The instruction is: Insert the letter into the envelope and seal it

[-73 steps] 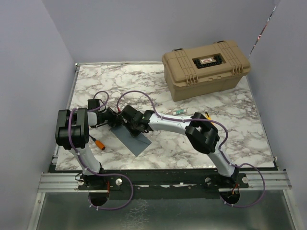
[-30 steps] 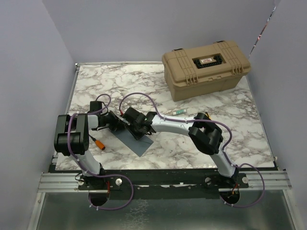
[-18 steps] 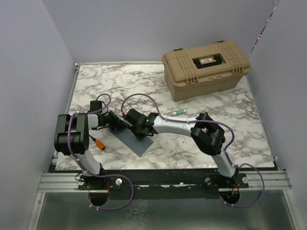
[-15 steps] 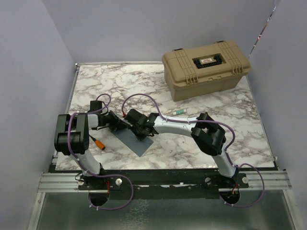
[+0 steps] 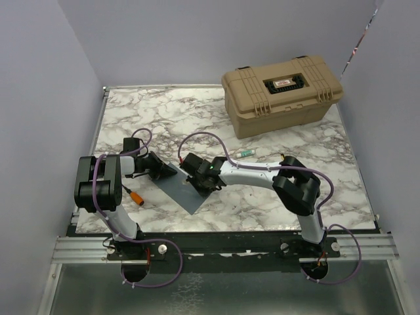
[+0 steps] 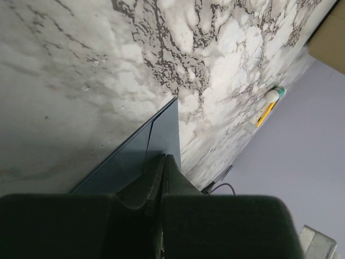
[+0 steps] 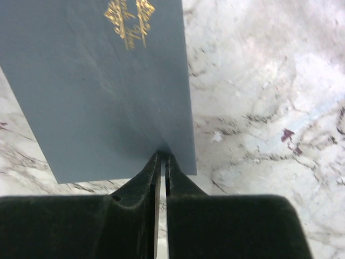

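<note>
The slate blue-grey envelope (image 5: 186,195) lies low over the marble table (image 5: 262,197), front centre-left. It has a gold mark (image 7: 129,19) at its centre. My left gripper (image 5: 173,170) comes in low from the left, and its jaws are shut on the envelope's far corner (image 6: 156,137). My right gripper (image 5: 195,182) is shut on the envelope's right edge (image 7: 108,97), with a thin strip of pale table showing between its fingers (image 7: 144,178). The cream letter does not show in any view.
A tan hard case (image 5: 282,92) stands at the back right. A green-capped marker (image 5: 244,152) and a yellow pencil (image 6: 264,113) lie right of the grippers. An orange-tipped tool (image 5: 134,195) lies beside the left arm's base.
The left arm barely moved. The right wrist slid right and toward the front, along the envelope's edge. The envelope now lies flatter.
</note>
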`<state>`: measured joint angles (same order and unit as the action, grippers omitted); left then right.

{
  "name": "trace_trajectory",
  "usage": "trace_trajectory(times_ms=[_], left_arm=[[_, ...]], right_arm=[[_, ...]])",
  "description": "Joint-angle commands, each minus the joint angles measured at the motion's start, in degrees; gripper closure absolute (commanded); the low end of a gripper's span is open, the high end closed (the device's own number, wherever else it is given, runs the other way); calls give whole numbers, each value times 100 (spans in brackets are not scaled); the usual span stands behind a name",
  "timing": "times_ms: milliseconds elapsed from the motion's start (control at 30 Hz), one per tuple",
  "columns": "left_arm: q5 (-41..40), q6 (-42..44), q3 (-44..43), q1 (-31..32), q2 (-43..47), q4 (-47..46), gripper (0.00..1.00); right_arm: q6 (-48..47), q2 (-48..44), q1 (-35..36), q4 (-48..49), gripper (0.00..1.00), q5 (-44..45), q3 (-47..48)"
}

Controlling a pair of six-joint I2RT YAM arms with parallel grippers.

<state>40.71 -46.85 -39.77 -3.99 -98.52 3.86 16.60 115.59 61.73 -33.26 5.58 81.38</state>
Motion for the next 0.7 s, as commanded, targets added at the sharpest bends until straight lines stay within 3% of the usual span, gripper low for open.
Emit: trace_trajectory(times_ms=[0,333,667], left_arm=[[-1222,381,160,-3,-195,422,100],[-1160,174,235,-5,-172,261,100],[-832,-125,322,-10,-348,-33,100]], right_arm=[[62,212,-154,-988,94,37,260],[46,1486,-179,-665,84,-145,2645],[-108,2246,-179,-533,87,-505,3502]])
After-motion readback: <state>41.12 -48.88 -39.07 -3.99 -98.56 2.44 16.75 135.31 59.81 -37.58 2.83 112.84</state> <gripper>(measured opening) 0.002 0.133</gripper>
